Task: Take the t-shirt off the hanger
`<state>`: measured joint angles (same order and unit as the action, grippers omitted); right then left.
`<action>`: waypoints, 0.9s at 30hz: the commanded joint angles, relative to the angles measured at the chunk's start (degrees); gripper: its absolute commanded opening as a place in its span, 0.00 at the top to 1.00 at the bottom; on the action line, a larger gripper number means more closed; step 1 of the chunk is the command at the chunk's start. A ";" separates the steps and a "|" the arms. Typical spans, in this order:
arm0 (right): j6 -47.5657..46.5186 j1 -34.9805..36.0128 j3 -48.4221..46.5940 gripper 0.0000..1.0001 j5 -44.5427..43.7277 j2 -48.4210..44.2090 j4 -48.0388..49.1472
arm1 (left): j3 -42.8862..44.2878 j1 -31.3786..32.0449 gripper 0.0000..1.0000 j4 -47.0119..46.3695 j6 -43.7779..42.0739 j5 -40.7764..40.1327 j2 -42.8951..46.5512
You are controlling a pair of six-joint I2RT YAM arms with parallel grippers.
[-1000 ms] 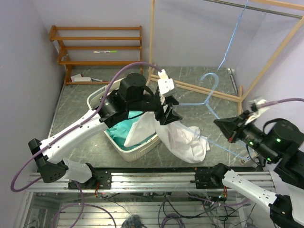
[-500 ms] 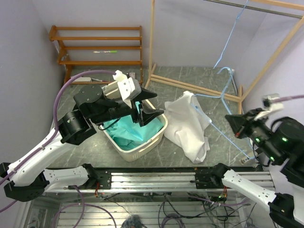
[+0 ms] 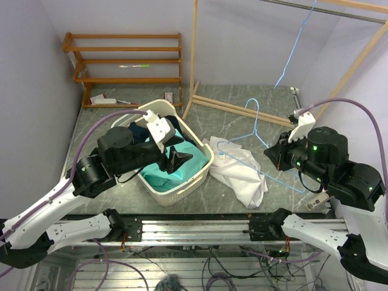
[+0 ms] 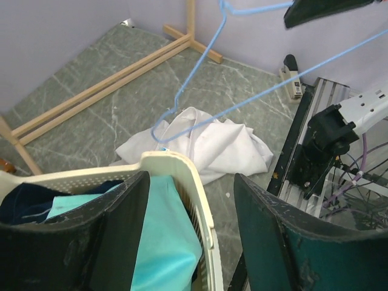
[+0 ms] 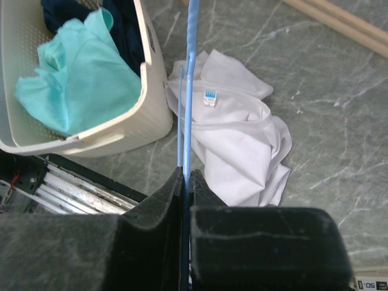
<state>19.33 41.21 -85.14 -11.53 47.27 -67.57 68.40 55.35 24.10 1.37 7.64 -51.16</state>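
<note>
T-shirt now dropped in a heap on worktop, right of basket. Left hand released, pulled back. Right hand clenched on hanger; both hanger ends are out of shirt.

The basket hides part of the teal cloth and a dark garment.

t-shirt: white | hanger: light blue | basket: cream | cloth inside: teal | tabletop: grey-green marbled
</note>
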 commanded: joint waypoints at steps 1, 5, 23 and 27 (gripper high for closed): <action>-0.19 -0.04 -6.66 1.00 -3.25 1.08 -0.86 | -2.21 0.20 0.32 1.04 1.22 -3.77 2.93; -1.37 -0.08 -7.88 1.00 -8.28 2.56 3.04 | -5.20 0.22 0.33 -0.15 2.27 -4.33 4.97; -19.68 -3.31 -11.74 1.00 -29.76 23.54 49.91 | -13.91 0.25 0.34 -3.51 6.44 -4.78 11.55; -15.50 -16.64 -14.70 1.00 -17.44 27.90 51.84 | -13.91 0.11 0.35 -3.31 6.70 -4.34 11.27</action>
<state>2.42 35.40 -95.68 -36.64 73.21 -24.27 54.74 55.35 23.42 6.92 3.05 -40.05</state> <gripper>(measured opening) 0.021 0.654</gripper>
